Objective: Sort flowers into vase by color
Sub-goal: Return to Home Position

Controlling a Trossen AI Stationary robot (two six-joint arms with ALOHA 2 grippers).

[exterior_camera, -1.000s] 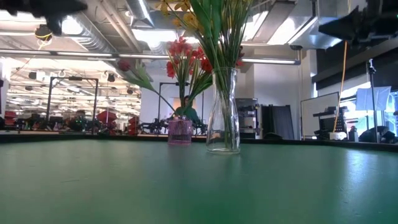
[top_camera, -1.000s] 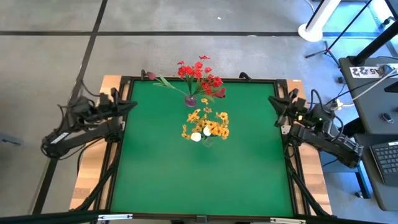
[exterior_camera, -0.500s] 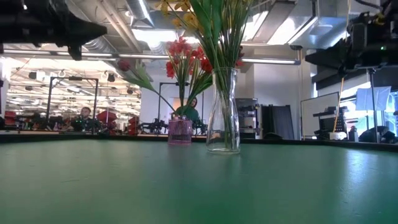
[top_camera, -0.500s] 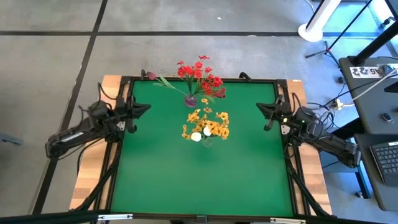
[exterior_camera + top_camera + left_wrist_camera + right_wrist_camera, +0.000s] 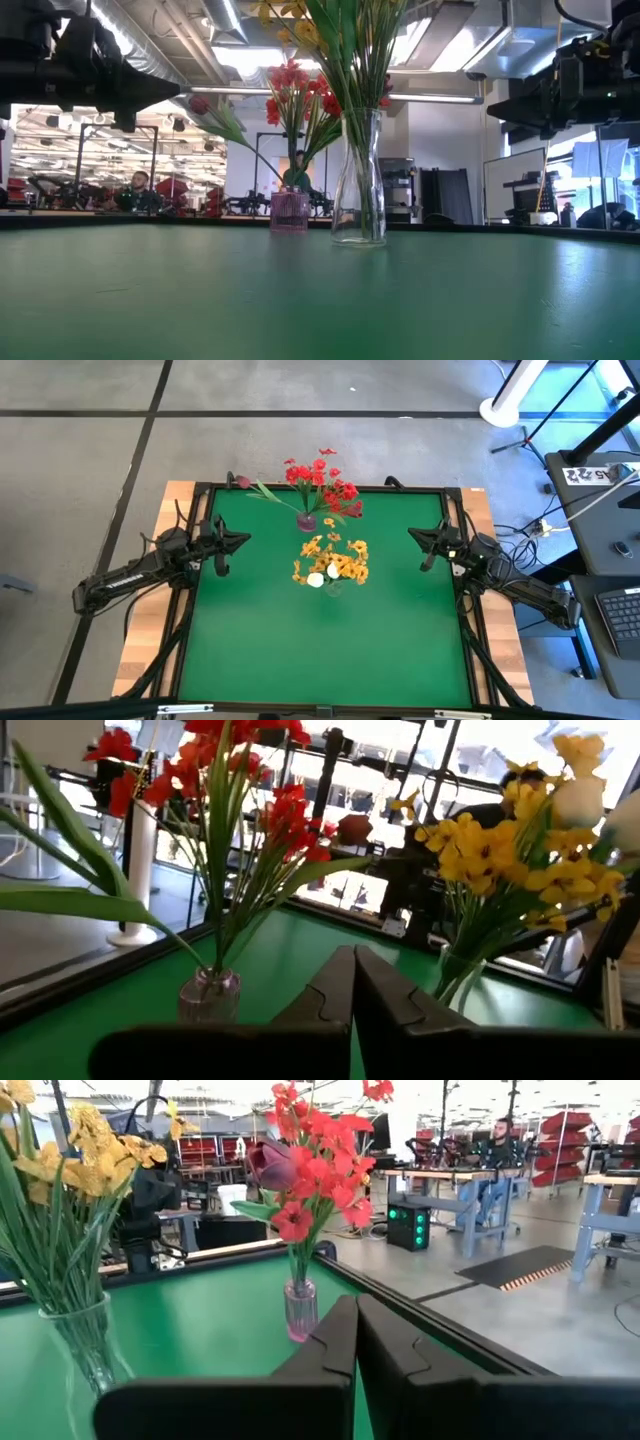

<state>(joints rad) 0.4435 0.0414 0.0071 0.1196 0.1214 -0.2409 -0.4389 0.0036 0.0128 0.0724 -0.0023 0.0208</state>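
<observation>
Since every stem I can see stands in a vase, I judge the sorting done: red flower clusters and a dark maroon bud fill the small purple glass vase near the green counter's far edge, while yellow-orange clusters and white tulip buds share the tall clear glass vase just before it. My left claw and right claw hover at opposite sides, closed and empty, well apart from the bouquets so nothing gets knocked.

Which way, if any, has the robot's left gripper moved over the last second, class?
Yes. In the high view the left gripper has moved inward from the green table's left edge, towards the small purple vase.
</observation>
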